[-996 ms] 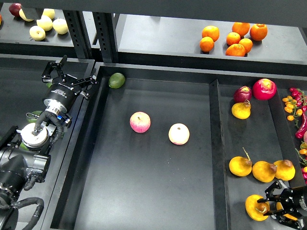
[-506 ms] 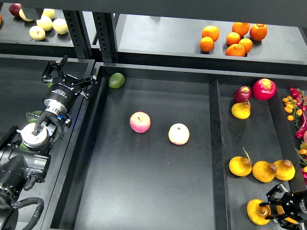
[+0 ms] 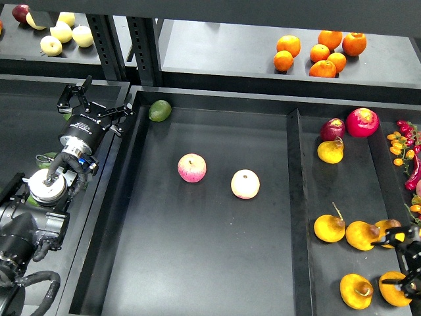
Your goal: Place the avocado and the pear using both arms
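Partly cropped right pincer [image 3: 402, 263] beside pear [image 3: 356, 290].

left gripper [image 3: 92, 106]: fingers spread, over the left bin
right gripper [image 3: 402, 263]: bottom right edge, fingers spread, among yellow fruit
pear [image 3: 356, 291]: right bin, free of the gripper
green avocado [image 3: 160, 110]: centre tray, top-left corner
apples [image 3: 192, 168]: two, mid-tray, apart
oranges [image 3: 320, 52]: upper shelf
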You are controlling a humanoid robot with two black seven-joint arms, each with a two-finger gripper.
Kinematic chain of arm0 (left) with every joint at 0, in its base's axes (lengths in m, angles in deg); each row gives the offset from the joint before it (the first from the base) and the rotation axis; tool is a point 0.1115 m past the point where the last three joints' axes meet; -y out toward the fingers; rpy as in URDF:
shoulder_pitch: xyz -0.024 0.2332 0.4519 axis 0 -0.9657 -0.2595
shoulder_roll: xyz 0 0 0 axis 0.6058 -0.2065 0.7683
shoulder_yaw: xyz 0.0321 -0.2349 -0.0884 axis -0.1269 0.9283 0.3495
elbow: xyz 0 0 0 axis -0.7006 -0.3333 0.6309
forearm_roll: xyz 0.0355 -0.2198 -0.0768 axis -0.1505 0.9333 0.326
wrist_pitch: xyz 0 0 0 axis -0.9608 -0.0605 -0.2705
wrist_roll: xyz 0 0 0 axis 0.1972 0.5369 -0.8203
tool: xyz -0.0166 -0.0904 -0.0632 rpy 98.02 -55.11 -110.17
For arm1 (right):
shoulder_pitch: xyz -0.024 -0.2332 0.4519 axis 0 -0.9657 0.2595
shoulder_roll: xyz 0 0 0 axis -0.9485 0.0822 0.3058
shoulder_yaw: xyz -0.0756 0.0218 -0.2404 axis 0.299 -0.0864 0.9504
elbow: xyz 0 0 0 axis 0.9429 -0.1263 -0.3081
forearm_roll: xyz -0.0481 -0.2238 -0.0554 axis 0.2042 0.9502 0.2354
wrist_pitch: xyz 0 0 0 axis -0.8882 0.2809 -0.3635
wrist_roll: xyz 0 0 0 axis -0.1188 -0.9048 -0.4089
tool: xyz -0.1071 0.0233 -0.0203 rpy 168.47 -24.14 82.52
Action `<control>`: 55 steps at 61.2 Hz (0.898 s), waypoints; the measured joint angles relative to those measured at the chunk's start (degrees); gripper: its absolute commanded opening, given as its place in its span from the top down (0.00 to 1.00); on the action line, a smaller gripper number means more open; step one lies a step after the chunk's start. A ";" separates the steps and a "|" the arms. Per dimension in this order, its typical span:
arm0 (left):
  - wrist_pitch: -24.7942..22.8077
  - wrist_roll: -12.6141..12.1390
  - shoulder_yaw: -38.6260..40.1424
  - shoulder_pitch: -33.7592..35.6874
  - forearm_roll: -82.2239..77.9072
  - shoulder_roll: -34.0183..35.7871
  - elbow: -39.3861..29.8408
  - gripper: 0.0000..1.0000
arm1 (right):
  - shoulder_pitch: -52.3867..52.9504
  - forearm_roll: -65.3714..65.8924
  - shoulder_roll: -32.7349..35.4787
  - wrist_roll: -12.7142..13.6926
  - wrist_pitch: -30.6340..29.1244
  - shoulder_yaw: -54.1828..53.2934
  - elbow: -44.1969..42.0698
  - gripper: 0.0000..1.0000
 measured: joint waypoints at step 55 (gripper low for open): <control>0.00 1.01 0.61 0.19 0.10 0.01 -1.03 0.00 | -0.46 -10.11 -26.98 0.00 0.00 -39.63 -9.44 0.04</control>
